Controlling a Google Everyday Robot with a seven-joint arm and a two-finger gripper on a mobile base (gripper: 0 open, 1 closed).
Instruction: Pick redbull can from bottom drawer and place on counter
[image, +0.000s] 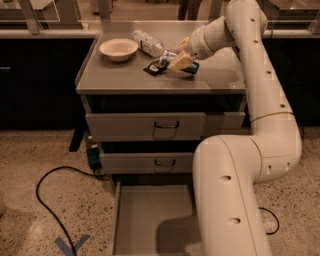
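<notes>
My gripper (181, 62) is low over the middle of the counter (115, 80), reaching in from the right. It is shut on the redbull can (191, 67), whose blue and silver end shows under the tan fingers, at or just above the counter top. The bottom drawer (150, 220) is pulled open at the foot of the cabinet, and the part of its floor that shows is bare. My arm hides its right side.
A cream bowl (118, 48) sits at the counter's back left. A clear plastic bottle (147, 42) lies beside it. A dark packet (155, 66) lies just left of the gripper. The two upper drawers (150, 125) are shut. A black cable (45, 200) runs over the floor on the left.
</notes>
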